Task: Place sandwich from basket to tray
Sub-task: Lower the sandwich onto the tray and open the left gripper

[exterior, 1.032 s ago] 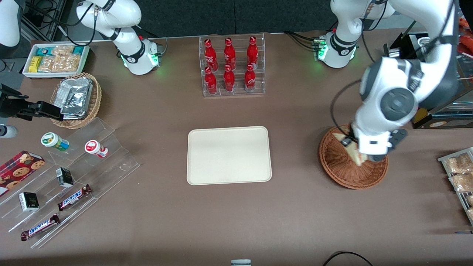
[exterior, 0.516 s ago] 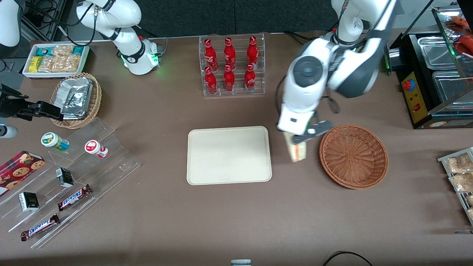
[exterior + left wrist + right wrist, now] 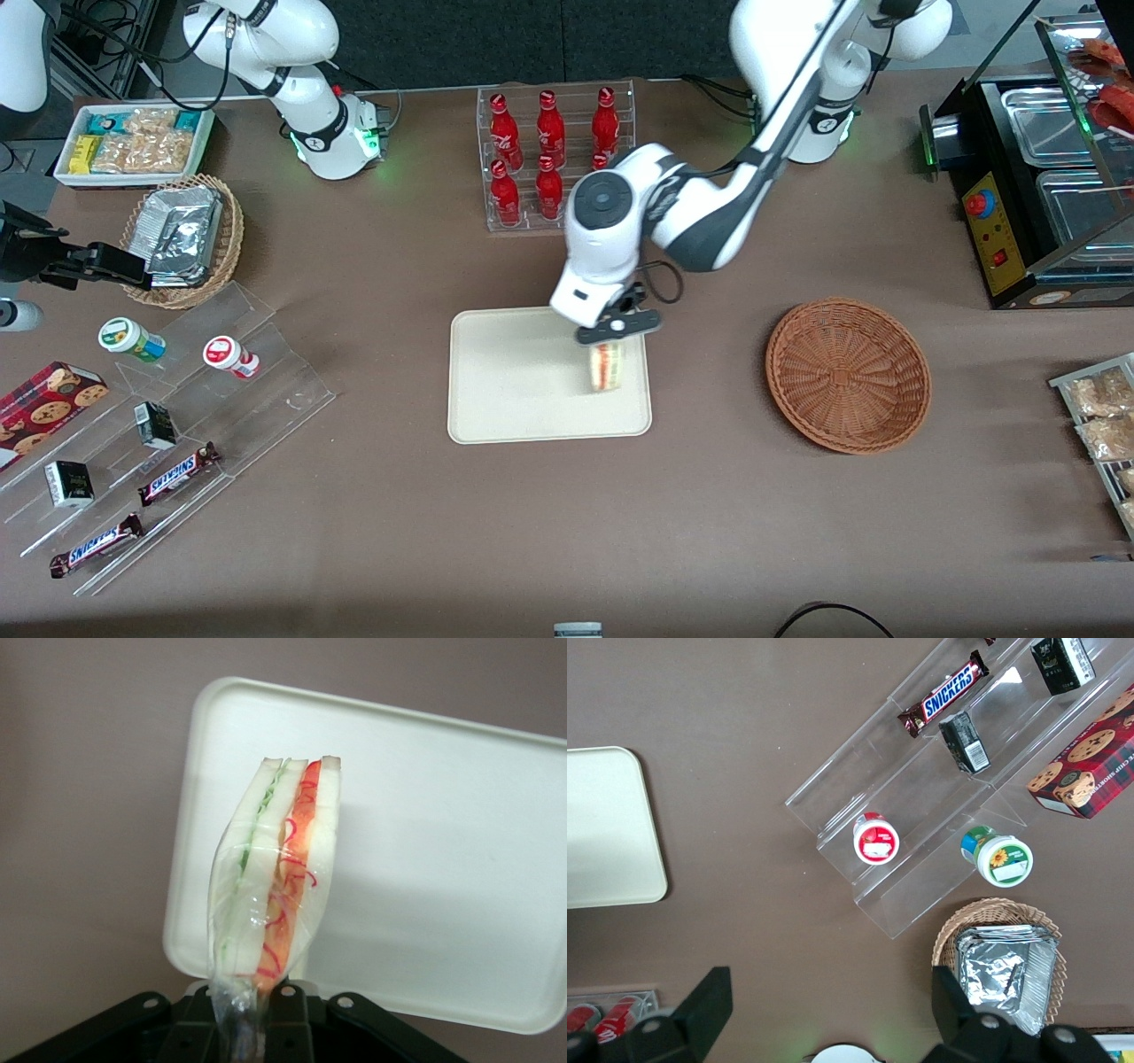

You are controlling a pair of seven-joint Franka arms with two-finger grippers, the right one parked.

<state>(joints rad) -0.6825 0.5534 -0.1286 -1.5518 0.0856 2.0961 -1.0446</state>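
The sandwich (image 3: 606, 367) (image 3: 276, 873), a plastic-wrapped wedge of white bread with red-orange and green filling, hangs from my left gripper (image 3: 611, 338) (image 3: 252, 1014), which is shut on its wrapper end. It is held above the cream tray (image 3: 514, 381) (image 3: 443, 859), over the tray's end nearest the working arm. The reddish-brown wicker basket (image 3: 848, 374) sits with nothing in it on the table, toward the working arm's end. The right wrist view shows two corners of the tray (image 3: 602, 828).
A clear rack of red bottles (image 3: 556, 159) stands just farther from the front camera than the tray, under my arm's elbow. A tan basket of foil packets (image 3: 186, 237), a clear stepped stand with snacks (image 3: 168, 434) and a white snack bin (image 3: 133, 142) lie toward the parked arm's end.
My gripper lifted the sandwich out of the basket and carried it sideways across the table to above the tray. The basket now holds nothing.
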